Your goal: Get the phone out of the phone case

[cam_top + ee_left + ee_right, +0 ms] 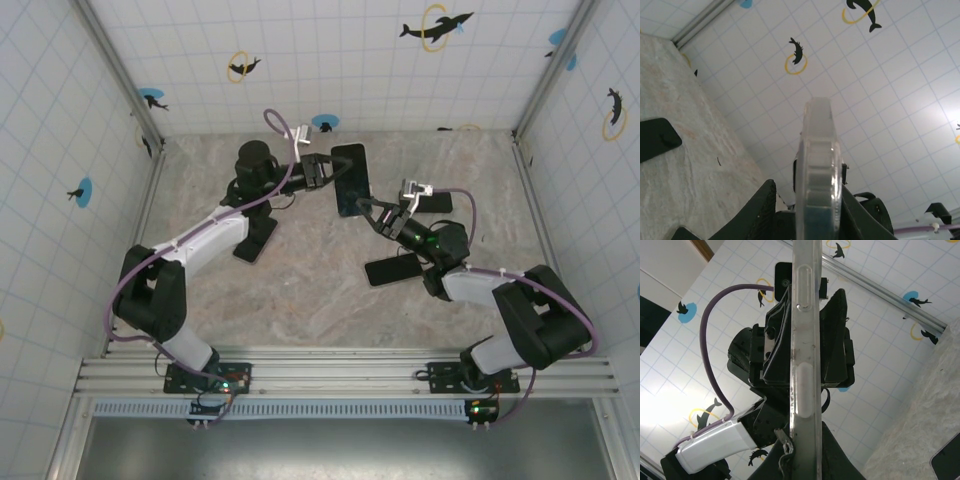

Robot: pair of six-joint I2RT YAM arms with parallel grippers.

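Note:
The phone case [350,178], clear with the dark phone inside it, is held roughly flat above the table between both arms. My left gripper [330,172] reaches it from the left. In the left wrist view the case's clear rim [817,165] stands between the fingers: the right finger touches it, while the left finger [760,210] stands a little apart. My right gripper [372,208] holds the lower right end. In the right wrist view the case edge [804,340] runs up from my shut right gripper [805,440] to the left gripper [810,295] beyond.
A dark phone [392,268] lies on the table below the right gripper, another [432,203] lies to its right, and a black slab [255,240] lies beneath the left arm. Tiled walls enclose the marbled table [320,300] on three sides.

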